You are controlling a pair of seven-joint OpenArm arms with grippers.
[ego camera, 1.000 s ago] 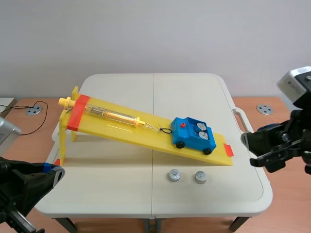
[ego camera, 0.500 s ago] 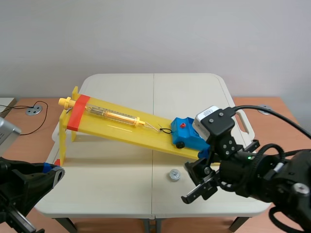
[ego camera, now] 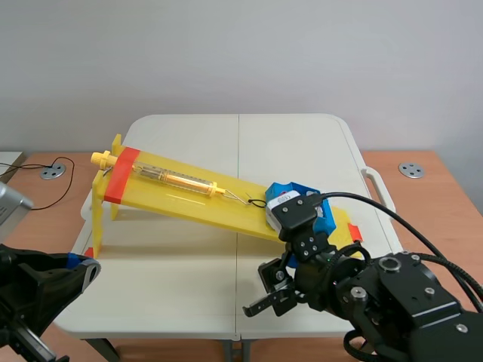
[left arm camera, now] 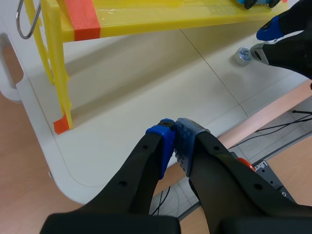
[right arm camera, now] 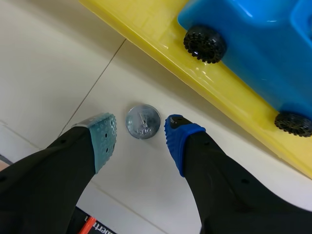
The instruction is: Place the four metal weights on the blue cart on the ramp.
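Observation:
In the right wrist view a round metal weight [right arm camera: 143, 121] lies on the white table between my right gripper's [right arm camera: 141, 137] open fingers, touching neither pad. Just ahead, the blue cart [right arm camera: 253, 44] sits on the yellow ramp [right arm camera: 161, 46]. In the scene view the right gripper [ego camera: 266, 290] hangs low over the table in front of the ramp [ego camera: 189, 197], and its arm covers the weights and most of the cart [ego camera: 300, 194]. My left gripper [left arm camera: 174, 141] is shut on nothing over the table's near left edge. It sees one weight [left arm camera: 242, 54] beside the right arm's fingers [left arm camera: 273, 29].
A spring scale [ego camera: 170, 178] lies along the ramp, tied to the cart by a black cord. The ramp's yellow legs [left arm camera: 57, 73] stand at the left, ahead of the left gripper. The table's front edge [ego camera: 151, 328] lies close below both grippers.
The right arm has swung in from the right edge, across the front of the table, and come down with its fingers either side of a weight. The left arm has stayed put.

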